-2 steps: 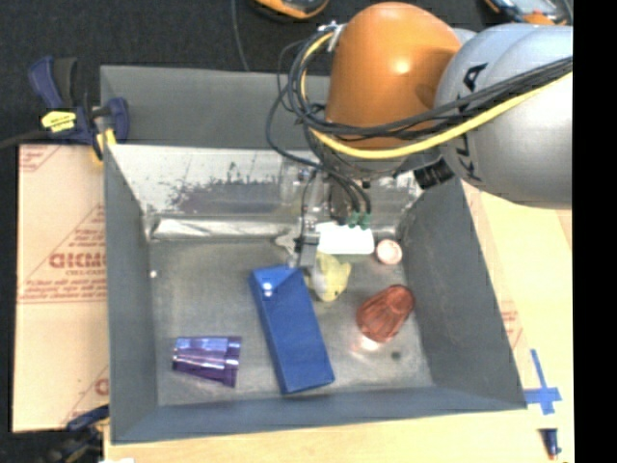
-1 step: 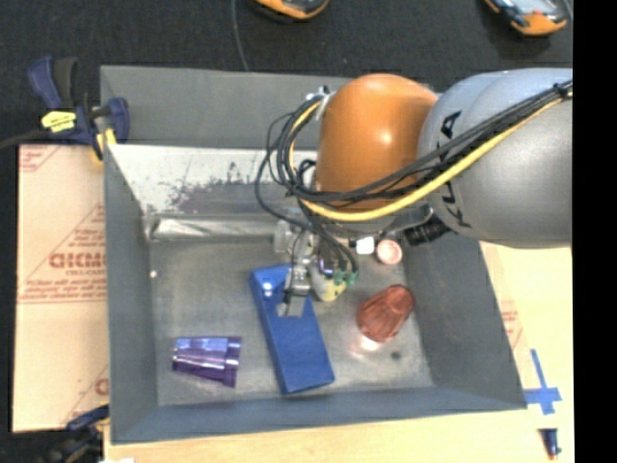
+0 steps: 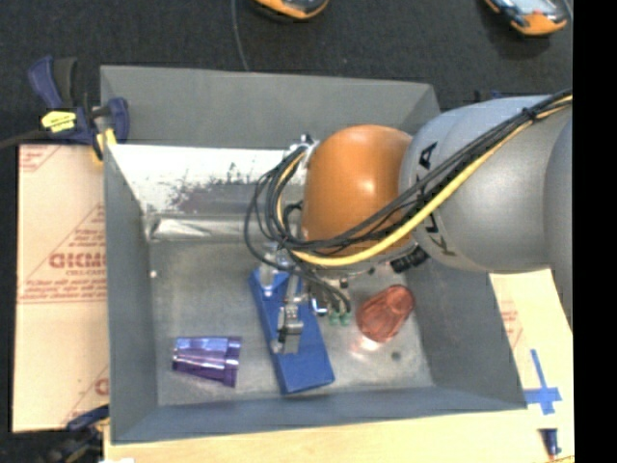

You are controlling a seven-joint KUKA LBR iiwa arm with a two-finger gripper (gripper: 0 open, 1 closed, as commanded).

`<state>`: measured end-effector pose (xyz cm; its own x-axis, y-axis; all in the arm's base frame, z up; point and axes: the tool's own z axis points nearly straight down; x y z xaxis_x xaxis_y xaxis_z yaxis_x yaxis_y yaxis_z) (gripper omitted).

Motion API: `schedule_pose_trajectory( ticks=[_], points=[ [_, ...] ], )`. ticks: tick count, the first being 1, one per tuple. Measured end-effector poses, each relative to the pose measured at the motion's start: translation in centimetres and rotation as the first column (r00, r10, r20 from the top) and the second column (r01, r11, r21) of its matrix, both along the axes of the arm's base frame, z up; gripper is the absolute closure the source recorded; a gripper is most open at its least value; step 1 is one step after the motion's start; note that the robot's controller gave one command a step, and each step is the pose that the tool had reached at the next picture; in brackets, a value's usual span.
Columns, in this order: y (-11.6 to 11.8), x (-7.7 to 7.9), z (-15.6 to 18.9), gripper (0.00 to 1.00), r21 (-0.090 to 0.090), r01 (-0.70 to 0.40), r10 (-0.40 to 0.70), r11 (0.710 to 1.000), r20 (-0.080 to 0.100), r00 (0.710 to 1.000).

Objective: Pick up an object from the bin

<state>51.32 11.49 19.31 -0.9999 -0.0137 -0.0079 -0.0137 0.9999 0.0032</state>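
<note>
A long blue flat block (image 3: 297, 347) lies slantwise on the bin floor, near the front middle. My gripper (image 3: 288, 327) hangs right over its upper half, with a metal finger down on the blue surface. A reddish translucent cup (image 3: 386, 313) lies on its side just to the right of the gripper. At the front left lies a purple translucent cup (image 3: 207, 360), well apart from the gripper.
The arm with its orange dome and looped cables covers the bin's middle and right back. The bin's sloping walls rise close on every side.
</note>
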Motion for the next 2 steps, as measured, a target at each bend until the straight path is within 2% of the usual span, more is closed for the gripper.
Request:
schedule_pose_trajectory(
  ticks=[1,2],
  points=[
    [0.3,0.3,1.4,0.00,0.000,-0.008,0.008,1.000,-0.004,1.000],
    [2.4,-0.8,-3.2,0.00,0.000,-0.010,0.010,1.000,0.004,1.000]
  ],
)
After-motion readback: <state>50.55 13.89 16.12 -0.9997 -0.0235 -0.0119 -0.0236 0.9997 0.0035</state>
